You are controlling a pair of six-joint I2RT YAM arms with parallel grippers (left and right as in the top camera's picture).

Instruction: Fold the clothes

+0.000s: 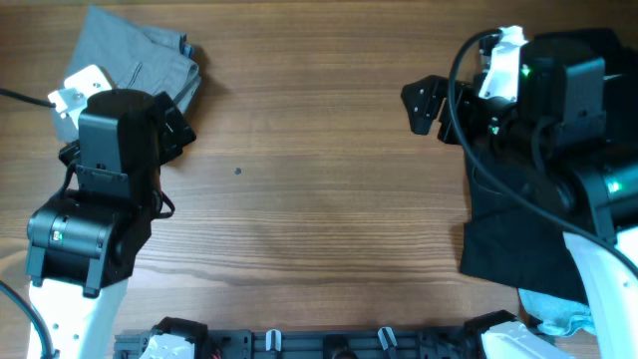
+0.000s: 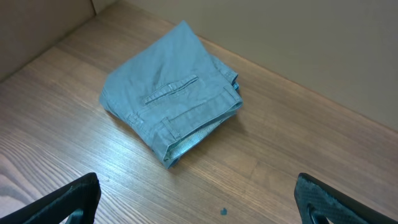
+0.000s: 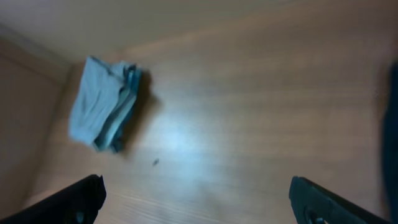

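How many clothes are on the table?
3: folded grey shorts far left, a black garment under the right arm, a pale-blue one at the near right edge. More may be hidden.

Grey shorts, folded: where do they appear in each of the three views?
Overhead: shorts at top left.
Left wrist: shorts in the centre.
Right wrist: shorts at left, blurred.
Shared landmark: dark speck on the table, in all views.
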